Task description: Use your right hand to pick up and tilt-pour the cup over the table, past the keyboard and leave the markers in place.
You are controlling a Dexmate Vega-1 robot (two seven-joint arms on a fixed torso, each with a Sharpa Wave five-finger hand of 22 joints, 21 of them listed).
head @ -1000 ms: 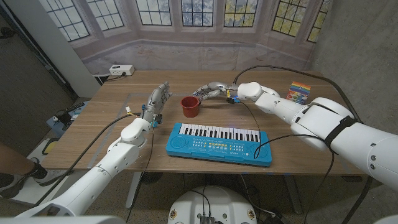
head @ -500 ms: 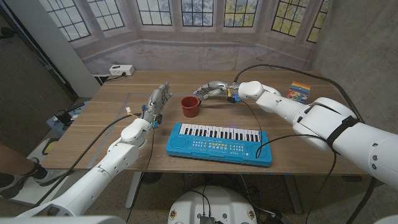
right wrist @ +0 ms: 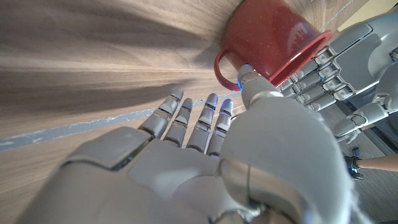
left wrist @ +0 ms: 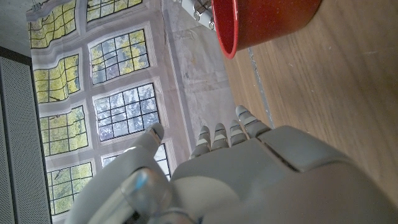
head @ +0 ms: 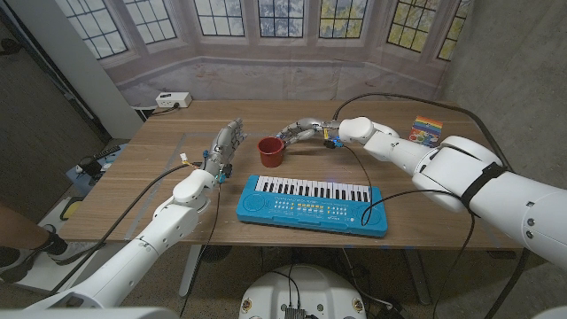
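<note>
Right hand [head: 301, 130], fingers spread and holding nothing, sits just right of the small red ceramic cup [head: 270, 151] standing beyond the blue toy keyboard [head: 312, 202] on the wooden counter [head: 159, 190]; recommend closing squarely around the cup wall before lifting.

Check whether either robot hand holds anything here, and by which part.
Nothing is held. The right robot hand reaches open toward the cup, fingers near its handle; the left robot hand is open too.

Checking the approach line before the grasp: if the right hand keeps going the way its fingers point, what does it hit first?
The red cup. The right hand points toward it with fingertips close to its rim and handle. In the right wrist view the cup sits just past the fingers, with the left hand beyond it. Contact can't be confirmed.
</note>
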